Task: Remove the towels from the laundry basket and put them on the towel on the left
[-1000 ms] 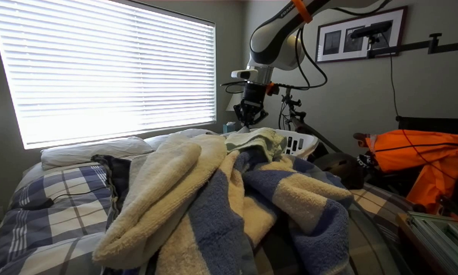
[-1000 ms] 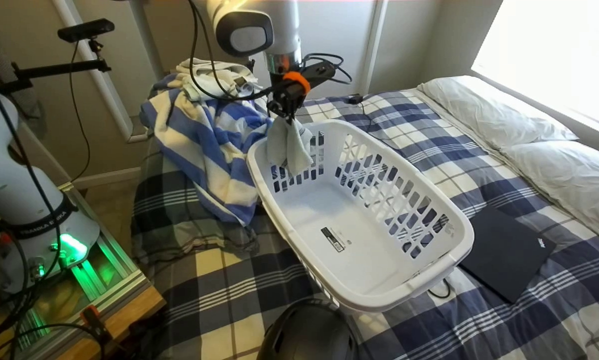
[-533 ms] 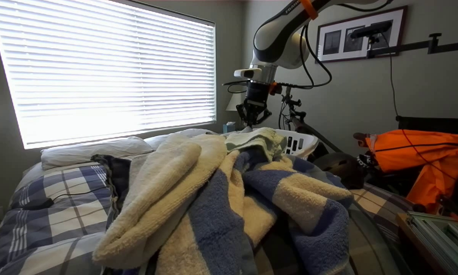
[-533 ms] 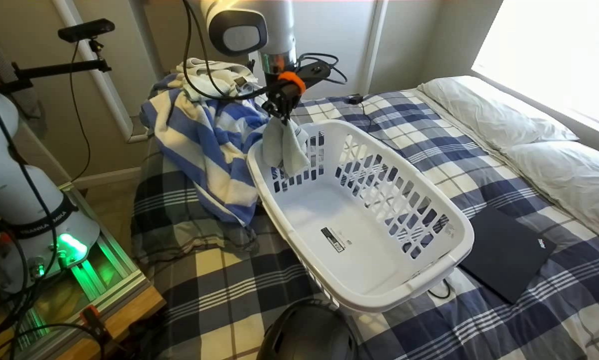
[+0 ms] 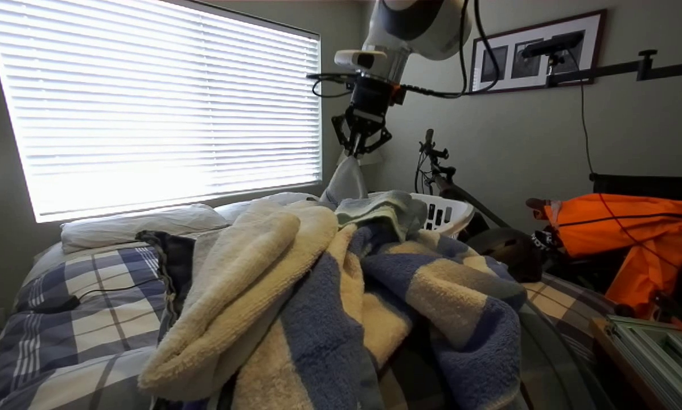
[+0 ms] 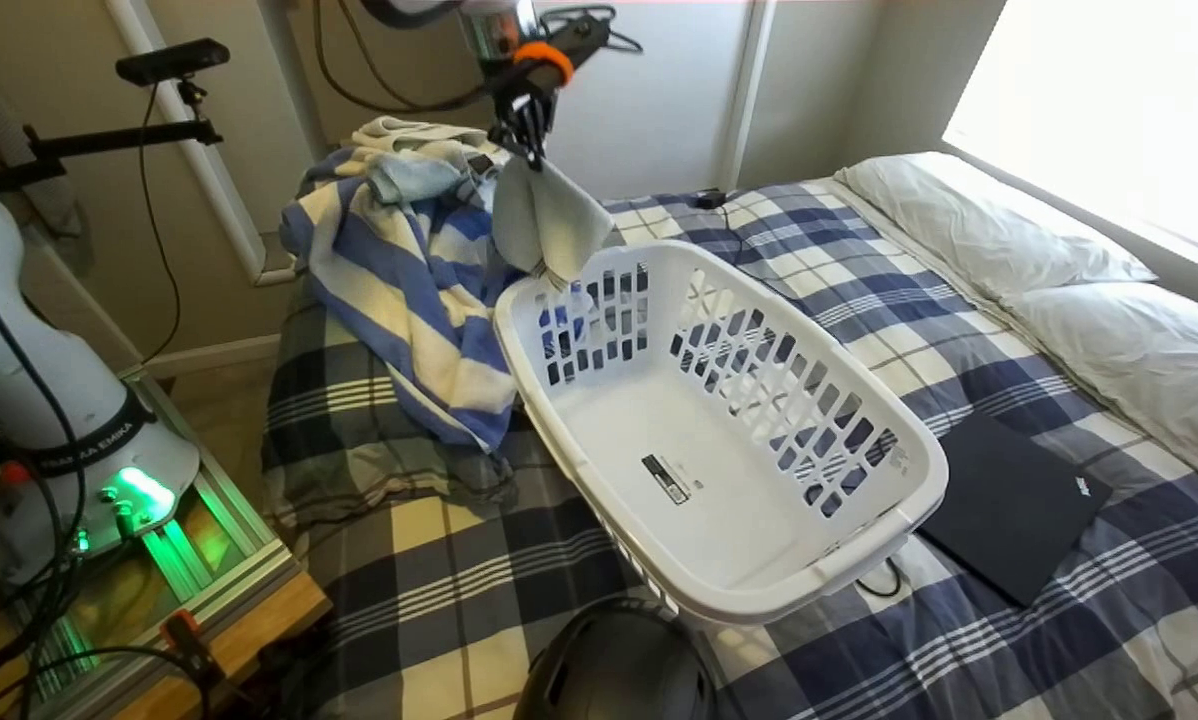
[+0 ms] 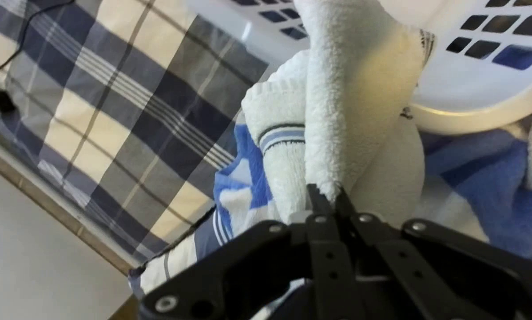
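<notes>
- The white terry towel (image 7: 368,89) hangs in soft folds, pinched to a peak at top and flaring below.
- A grey-blue band edged with dark lines crosses it near a ribbed hem.
- The gripper (image 5: 353,152) is clamped on that peak.
- In an exterior view, the towel dangles by the laundry basket's (image 6: 749,598) eleven o'clock rim; whether they touch, I cannot tell.
- The blue-and-white striped towel (image 6: 427,290) lies at the basket's ten o'clock.
</notes>
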Motion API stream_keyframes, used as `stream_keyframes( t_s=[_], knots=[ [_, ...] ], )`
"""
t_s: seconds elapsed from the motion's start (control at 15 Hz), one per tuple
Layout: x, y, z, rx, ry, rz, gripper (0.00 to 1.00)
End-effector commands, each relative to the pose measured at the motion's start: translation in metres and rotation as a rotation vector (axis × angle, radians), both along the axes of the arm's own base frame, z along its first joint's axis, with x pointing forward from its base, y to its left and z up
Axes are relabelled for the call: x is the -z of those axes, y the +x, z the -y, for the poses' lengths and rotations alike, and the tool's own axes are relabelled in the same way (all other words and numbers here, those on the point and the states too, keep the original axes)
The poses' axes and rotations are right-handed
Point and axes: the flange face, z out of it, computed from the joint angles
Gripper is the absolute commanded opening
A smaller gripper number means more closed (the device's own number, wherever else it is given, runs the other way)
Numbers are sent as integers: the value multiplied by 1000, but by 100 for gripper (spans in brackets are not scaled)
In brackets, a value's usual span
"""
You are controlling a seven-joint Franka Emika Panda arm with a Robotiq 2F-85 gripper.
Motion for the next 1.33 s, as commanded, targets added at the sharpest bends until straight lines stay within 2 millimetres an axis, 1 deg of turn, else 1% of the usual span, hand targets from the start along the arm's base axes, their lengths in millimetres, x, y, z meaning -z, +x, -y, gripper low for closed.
stream_keyframes(
  t_s=[0.0, 0.2, 0.27, 0.4, 0.53, 0.67, 0.87, 0.93, 1.0, 1.07, 1.13, 1.2, 1.27],
  knots=[
    [-48, -41, -62, -176, -16, 92, 1],
    [-74, -59, -108, -320, -6, 162, 1],
    [-79, -63, -121, -364, -4, 189, 1],
    [-83, -69, -145, -456, 15, 226, 1],
    [-78, -75, -167, -554, 48, 245, 1],
    [-69, -76, -183, -644, 70, 276, 1],
    [-53, -79, -201, -791, 134, 293, 2],
    [-50, -82, -204, -832, 162, 290, 30],
    [-49, -84, -206, -861, 176, 280, 32],
    [-56, -89, -217, -858, 168, 254, 37],
    [-54, -92, -210, -846, 171, 221, 45],
    [-55, -95, -207, -848, 175, 209, 51],
    [-61, -101, -206, -841, 174, 191, 57]
  ],
)
